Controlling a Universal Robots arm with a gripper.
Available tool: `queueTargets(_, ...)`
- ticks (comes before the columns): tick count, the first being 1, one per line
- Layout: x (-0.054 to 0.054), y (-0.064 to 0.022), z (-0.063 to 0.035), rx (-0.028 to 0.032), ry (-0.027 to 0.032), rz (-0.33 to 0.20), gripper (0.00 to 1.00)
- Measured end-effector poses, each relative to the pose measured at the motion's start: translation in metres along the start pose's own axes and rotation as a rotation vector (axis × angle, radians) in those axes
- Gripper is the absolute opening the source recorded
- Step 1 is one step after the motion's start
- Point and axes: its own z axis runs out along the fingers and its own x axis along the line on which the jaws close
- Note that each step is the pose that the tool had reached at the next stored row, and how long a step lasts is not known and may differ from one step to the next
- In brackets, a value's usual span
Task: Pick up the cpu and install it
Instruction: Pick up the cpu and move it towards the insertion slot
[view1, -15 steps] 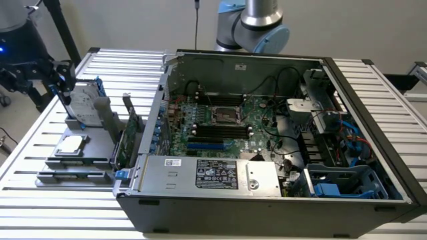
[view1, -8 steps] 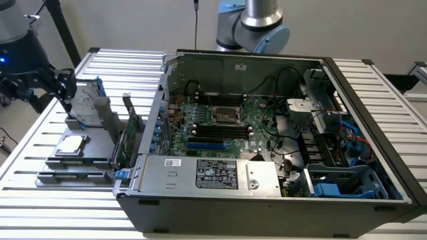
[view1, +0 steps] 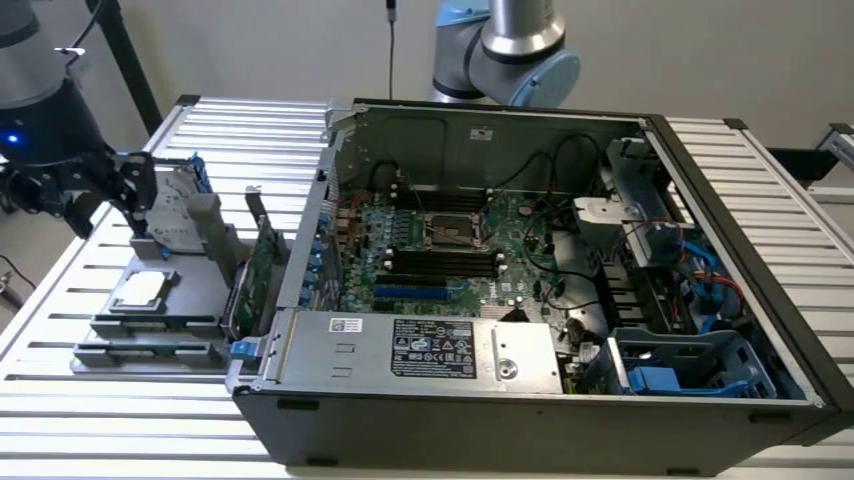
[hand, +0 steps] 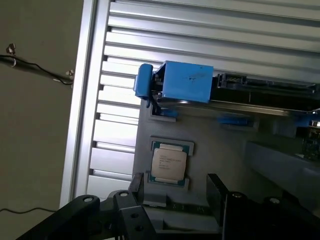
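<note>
I am working over a slatted metal bench that is carrying an open computer case, which is lying on its side with the motherboard facing up. The empty processor socket is sitting near the middle of that board.

Toward the exterior view's left of the case, a grey holder is standing on the bench, well apart from the socket. It is carrying a hard drive with blue brackets and a green circuit card on edge. The cpu is lying flat in its own recess on this holder, silver top upward.

My tool is hovering above the holder near the cpu, jaws spread wide and carrying nothing; in the wrist view the chip is showing just ahead of the two black fingers.

I am judging this as the approach for the pick-up. A clean grasp is calling for the fingers to straddle the chip's edges squarely without touching the recess walls.
</note>
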Motion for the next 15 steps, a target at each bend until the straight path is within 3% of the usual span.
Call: queueTargets(15,-0.001,-0.0023,0.0271,-0.0006,-0.0008,0.021,0.62)
